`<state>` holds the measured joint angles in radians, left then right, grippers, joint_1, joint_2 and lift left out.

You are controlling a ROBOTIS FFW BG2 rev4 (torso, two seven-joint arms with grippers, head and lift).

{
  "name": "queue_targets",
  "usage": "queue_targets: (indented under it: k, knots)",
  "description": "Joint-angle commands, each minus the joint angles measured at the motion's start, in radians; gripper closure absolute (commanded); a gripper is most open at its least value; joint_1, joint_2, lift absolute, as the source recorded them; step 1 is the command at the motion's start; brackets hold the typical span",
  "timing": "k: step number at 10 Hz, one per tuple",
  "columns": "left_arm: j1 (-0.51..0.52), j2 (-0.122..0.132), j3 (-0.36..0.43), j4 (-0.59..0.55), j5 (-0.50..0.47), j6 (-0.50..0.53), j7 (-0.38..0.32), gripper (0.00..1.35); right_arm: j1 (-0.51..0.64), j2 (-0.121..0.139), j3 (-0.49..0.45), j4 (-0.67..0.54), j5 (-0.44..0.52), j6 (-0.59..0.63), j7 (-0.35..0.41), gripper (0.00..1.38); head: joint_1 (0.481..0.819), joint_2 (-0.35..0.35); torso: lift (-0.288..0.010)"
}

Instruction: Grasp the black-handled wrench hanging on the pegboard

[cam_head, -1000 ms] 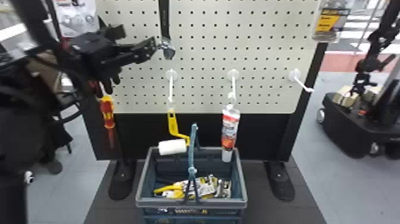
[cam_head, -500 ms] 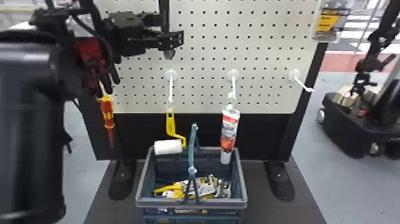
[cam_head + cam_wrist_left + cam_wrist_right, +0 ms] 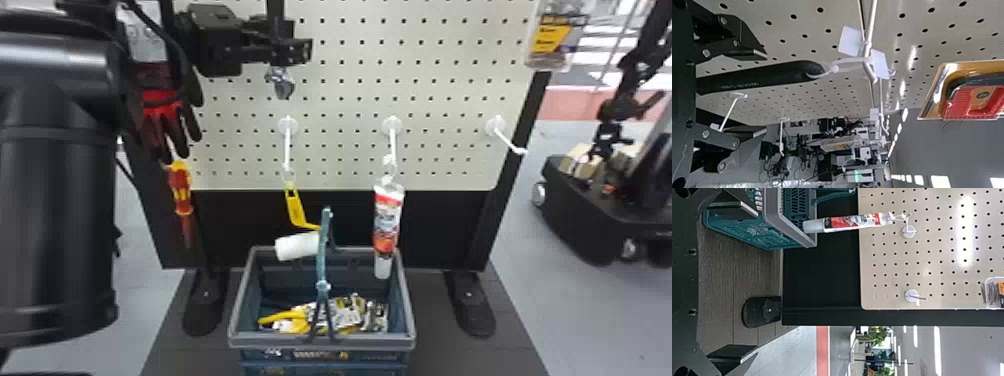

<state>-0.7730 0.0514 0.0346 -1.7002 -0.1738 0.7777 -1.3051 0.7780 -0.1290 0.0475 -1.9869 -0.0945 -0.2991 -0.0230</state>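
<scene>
Here the wrench (image 3: pixel 280 81) hangs high on the pegboard (image 3: pixel 400 75), left of centre: a slim black handle on top, a silver head below. The left gripper (image 3: pixel 764 92) straddles the handle, its jaws parted and not clamped on it. The right gripper (image 3: pixel 744 282), near the basket (image 3: pixel 774 221), gapes wide and holds nothing.

My left pincer (image 3: pixel 302 50) is black, like the wrench (image 3: pixel 280 85) handle; its head is silvery. The pegboard (image 3: pixel 425 100) is cream, dotted with dark holes. The basket (image 3: pixel 406 310) is grey-blue, the tube (image 3: pixel 387 220) red and white.
</scene>
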Motion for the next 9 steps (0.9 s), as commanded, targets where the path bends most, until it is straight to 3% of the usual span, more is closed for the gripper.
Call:
queue_targets:
  k: [1, 2, 3, 9]
  knots:
    - [-0.023, 0.011, 0.013, 0.000, 0.008, 0.012, -0.008, 0.94, 0.002, -0.001, 0.000, 0.000, -0.002, 0.000, 0.000, 0.10, 0.549, 0.000, -0.100]
    - [-0.036, 0.024, 0.014, 0.000, 0.022, 0.023, -0.011, 1.01, 0.002, -0.003, 0.000, 0.000, -0.002, 0.000, 0.000, 0.10, 0.549, 0.000, -0.100]
    - [-0.027, 0.025, 0.018, -0.004, 0.053, 0.021, 0.009, 1.23, 0.002, -0.003, 0.000, 0.000, -0.002, 0.000, 0.000, 0.10, 0.549, 0.000, -0.100]
    - [-0.015, 0.025, 0.013, -0.007, 0.083, 0.018, 0.021, 1.22, 0.002, -0.003, 0.000, 0.002, -0.002, 0.000, 0.000, 0.10, 0.549, 0.000, -0.100]
